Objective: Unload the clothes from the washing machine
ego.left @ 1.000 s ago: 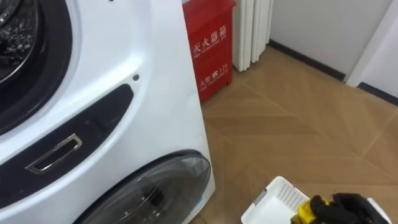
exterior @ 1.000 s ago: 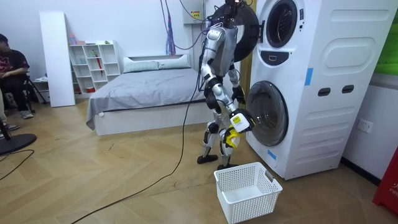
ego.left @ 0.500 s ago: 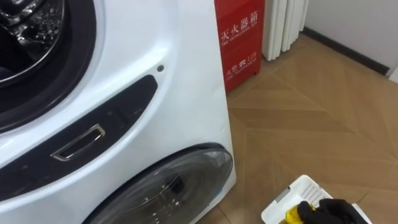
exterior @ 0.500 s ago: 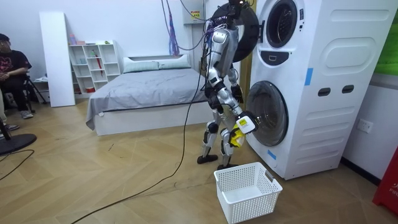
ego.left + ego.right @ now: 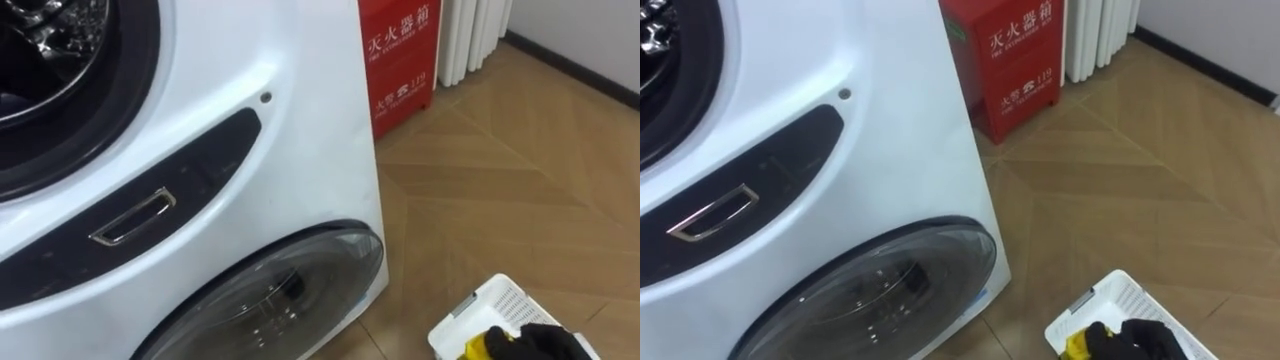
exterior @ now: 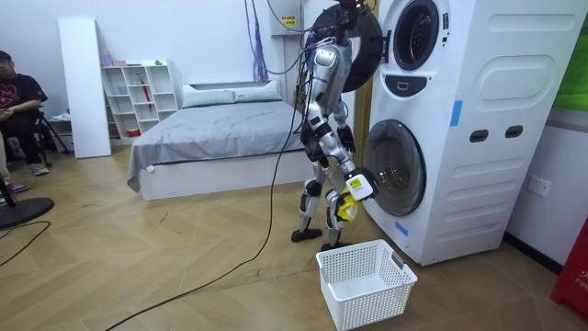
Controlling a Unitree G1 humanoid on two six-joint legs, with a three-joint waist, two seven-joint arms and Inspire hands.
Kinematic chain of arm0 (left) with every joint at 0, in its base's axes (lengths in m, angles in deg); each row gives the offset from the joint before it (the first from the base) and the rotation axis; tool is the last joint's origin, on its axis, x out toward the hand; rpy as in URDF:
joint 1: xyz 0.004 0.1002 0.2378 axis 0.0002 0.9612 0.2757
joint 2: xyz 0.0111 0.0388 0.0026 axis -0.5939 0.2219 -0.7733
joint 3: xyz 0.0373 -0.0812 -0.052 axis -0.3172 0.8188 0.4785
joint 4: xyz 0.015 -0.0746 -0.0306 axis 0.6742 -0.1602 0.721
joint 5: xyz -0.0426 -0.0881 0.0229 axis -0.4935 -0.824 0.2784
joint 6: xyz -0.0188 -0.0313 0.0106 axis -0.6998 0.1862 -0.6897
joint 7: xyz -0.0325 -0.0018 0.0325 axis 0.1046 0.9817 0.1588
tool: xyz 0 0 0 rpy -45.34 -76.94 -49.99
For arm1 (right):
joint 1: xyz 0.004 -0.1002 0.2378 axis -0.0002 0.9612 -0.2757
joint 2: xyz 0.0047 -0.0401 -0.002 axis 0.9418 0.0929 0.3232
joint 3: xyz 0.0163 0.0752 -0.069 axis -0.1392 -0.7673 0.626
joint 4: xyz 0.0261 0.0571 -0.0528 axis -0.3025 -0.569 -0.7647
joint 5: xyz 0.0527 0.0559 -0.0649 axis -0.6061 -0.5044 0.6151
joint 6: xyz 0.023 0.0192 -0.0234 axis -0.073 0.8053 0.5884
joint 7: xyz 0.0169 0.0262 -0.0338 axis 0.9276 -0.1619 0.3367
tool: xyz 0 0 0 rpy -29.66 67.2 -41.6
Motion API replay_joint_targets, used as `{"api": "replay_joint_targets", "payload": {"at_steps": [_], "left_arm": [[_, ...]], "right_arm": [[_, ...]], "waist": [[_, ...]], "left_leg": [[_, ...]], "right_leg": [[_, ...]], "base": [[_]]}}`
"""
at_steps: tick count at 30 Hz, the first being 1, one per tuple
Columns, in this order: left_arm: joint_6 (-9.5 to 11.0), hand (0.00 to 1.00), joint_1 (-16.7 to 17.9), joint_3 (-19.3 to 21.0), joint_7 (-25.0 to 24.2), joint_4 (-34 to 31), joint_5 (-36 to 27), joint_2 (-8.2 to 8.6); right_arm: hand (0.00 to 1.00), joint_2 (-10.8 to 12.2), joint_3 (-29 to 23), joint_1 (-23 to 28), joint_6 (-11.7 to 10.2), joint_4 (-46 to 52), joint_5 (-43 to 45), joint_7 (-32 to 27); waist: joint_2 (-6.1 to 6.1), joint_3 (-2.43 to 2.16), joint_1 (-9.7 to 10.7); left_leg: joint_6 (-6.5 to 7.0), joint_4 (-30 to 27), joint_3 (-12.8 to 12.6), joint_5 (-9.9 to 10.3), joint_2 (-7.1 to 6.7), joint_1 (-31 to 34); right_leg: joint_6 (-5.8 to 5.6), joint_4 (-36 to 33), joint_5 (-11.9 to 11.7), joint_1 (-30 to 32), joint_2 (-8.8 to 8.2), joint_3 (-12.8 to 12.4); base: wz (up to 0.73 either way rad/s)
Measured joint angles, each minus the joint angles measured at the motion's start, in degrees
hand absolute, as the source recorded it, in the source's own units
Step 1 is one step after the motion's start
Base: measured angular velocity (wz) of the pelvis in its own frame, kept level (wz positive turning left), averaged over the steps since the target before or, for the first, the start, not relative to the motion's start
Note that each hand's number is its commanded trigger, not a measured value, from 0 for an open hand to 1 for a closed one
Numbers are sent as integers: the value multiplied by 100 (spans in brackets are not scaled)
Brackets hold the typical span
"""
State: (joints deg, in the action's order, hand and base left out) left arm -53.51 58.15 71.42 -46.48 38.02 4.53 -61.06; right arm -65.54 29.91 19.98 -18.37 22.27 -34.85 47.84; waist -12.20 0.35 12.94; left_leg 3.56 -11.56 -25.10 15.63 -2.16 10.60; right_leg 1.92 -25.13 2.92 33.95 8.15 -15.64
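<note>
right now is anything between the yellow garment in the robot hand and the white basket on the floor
Nothing visible stands in the way. The right robot hand holds the yellow garment in the air above the white basket, and the basket's top is open. The washing machine stands off to the side.

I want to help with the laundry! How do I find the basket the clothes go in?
Find the tall white washing machine tower. On the wooden floor in front of its lower round door stands the white laundry basket, below the robot's right hand, whose fingers curl round a yellow cloth. It is the only open box with walls full of little holes.
</note>
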Motion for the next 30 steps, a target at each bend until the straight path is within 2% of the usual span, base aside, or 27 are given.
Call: {"api": "replay_joint_targets", "payload": {"at_steps": [4, 9, 10, 13, 15, 16, 30], "left_arm": [[8, 0, 10, 17, -7, 9, 3, 15], [43, 0, 3, 50, -55, 5, 2, 14], [43, 0, 4, 51, -57, 6, 2, 14], [42, 0, 4, 53, -89, 18, 1, 14], [41, 0, 4, 55, -146, 25, -1, 12], [41, 0, 4, 56, -154, 25, -1, 12], [47, 0, 3, 63, -168, 1, -4, 10]], "right_arm": [[100, -21, -38, -37, -50, 76, 12, -178], [100, -47, -268, -38, -186, 173, 74, -381], [56, -50, -287, -38, -186, 173, 83, -401], [38, -70, -297, -37, -186, 173, 89, -491], [33, -83, -303, -47, -186, 173, 81, -500], [0, -86, -310, -46, -186, 173, 81, -501], [0, -108, -373, -30, -186, 137, 20, -515]], "waist": [[-1, -1, 56], [20, 6, 112], [28, 9, 117], [68, 25, 135], [106, 20, 143], [107, 21, 145], [106, 20, 149]], "left_leg": [[1, 17, 28, 0, -19, 67], [2, -21, 18, -1, -44, 71], [2, -23, 18, -1, -49, 69], [2, -26, 16, -1, -62, 68], [2, -30, 4, -1, -86, 82], [2, -31, 3, -1, -85, 85], [1, -110, -25, -2, -68, 133]], "right_leg": [[45, -83, -15, 79, -13, 2], [38, -169, 63, 128, -22, -8], [36, -168, 75, 134, -25, -10], [26, -206, 108, 155, -28, -23], [28, -286, 157, 212, -28, -51], [35, -284, 162, 213, -26, -54], [7, -257, 133, 212, -14, -95]], "base": [[3], [1], [0], [0], [0], [0], [0]]}}
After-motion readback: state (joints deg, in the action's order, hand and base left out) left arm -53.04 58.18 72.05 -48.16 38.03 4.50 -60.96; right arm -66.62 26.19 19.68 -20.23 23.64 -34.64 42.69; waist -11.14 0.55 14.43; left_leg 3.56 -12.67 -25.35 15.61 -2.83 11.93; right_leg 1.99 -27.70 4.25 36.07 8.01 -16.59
